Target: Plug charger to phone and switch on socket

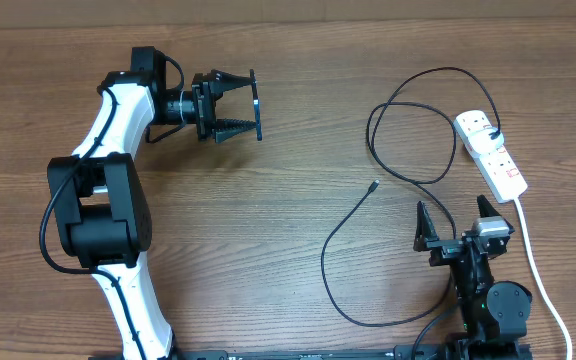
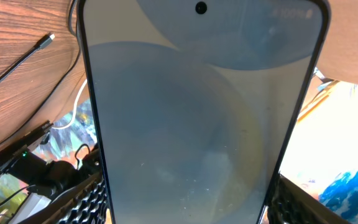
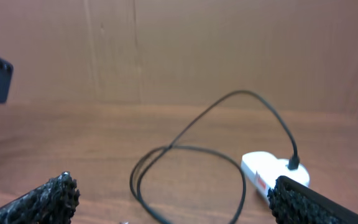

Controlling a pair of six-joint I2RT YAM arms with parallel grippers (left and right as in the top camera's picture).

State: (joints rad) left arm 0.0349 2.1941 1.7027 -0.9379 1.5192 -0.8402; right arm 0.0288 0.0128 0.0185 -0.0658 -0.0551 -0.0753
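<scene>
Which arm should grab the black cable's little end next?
Right. The right claw is open and empty, and the cable's connector lies nearer to it. The left claw is busy holding the phone.

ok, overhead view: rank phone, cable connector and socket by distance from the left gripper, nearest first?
1. phone: clamped in the left gripper itself.
2. connector: loose cable end, mid-table.
3. socket: farthest, on the right arm's side.
</scene>
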